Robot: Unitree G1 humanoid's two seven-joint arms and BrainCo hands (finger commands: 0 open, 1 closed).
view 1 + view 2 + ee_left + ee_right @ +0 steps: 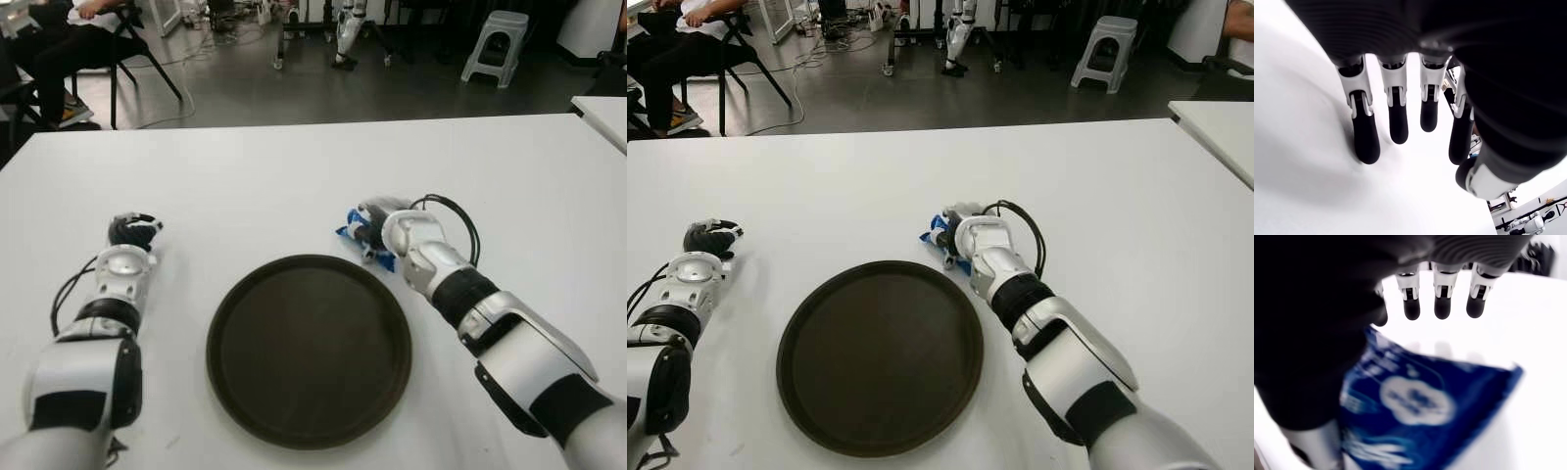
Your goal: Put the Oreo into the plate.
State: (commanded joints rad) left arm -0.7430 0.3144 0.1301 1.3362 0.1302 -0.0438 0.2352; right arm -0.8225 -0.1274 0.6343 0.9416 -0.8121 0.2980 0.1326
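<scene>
White table (pixel 294 176): right hand (pixel 377 227) largely hides blue Oreo packet (pixel 1420 401) beyond dark plate (pixel 309 350); extended fingers (pixel 1443 301) overhang packet, ungripped. Left hand (pixel 132 233) idle left of plate, fingers spread.

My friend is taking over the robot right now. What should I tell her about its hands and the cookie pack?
Right hand: over the blue Oreo pack, fingers extended, not gripping it.
Left hand: idle on the plate's left, fingers open, holding nothing.
Oreo pack: on the white table, just beyond the plate's far right rim.
Brown plate: holds nothing.
Done: reaching the pack.
Left: grasp, lift, set it in the plate.
</scene>
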